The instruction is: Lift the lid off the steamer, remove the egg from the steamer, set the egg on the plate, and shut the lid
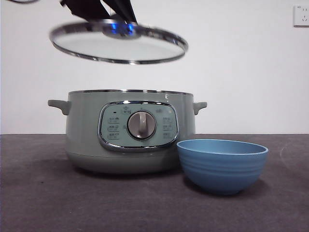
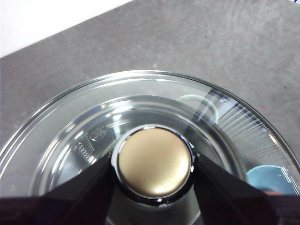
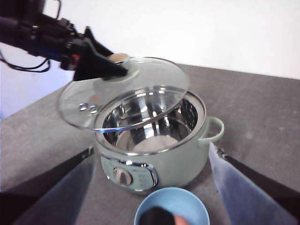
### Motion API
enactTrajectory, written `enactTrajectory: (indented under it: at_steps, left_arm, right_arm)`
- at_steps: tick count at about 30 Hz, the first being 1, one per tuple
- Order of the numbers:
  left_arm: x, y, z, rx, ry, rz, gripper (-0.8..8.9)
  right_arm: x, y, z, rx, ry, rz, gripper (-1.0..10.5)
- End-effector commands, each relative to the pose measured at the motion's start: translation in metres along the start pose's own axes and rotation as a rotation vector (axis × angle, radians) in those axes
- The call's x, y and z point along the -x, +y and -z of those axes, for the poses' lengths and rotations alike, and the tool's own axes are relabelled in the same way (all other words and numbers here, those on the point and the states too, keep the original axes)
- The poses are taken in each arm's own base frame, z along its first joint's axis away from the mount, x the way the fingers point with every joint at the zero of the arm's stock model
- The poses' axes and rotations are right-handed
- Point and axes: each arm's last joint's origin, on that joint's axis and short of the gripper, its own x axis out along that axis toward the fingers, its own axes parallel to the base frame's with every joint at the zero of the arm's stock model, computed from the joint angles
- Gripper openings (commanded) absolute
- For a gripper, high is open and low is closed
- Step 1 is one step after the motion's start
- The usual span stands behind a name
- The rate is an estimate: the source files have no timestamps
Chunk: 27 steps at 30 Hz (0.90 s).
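Lid (image 1: 118, 43) aloft, tilted, clear of steamer (image 1: 128, 130), its knob (image 2: 154, 161) clamped between closed jaws of left gripper (image 2: 154, 164). Steamer open on grey table (image 1: 38, 193), pale round shape in its shiny bowl. Plate (image 1: 222, 164) just beside steamer's front, touching or not unclear. Right gripper (image 3: 171, 218) held back from plate, jaws spread wide.

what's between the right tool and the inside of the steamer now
Nothing visible on the pot's mouth: the left tool holds the lid lifted above the steamer, tilted and off toward one side. The lid does overhang part of the opening, so the right tool, open and held back from the plate, should probably enter from the uncovered side.
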Motion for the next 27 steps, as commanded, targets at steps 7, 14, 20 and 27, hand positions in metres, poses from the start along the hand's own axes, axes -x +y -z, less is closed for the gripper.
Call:
enactTrajectory:
  at_steps: [7, 14, 20, 27]
  left_arm:
    - [-0.035, 0.002, 0.000, -0.015, -0.015, 0.002, -0.08]
    - [-0.052, 0.004, 0.005, -0.012, 0.003, 0.002, -0.08]
    - [-0.055, 0.005, 0.007, -0.011, 0.008, -0.002, -0.08]
    - [-0.055, 0.008, 0.007, -0.011, 0.015, -0.026, -0.08]
  right_arm:
    - [0.001, 0.000, -0.001, -0.009, -0.001, 0.022, 4.1]
    - [0.001, 0.000, 0.000, -0.009, 0.000, 0.023, 4.1]
    - [0.001, 0.000, 0.000, -0.009, 0.000, 0.023, 4.1]
    - [0.001, 0.000, 0.000, -0.009, 0.000, 0.023, 4.1]
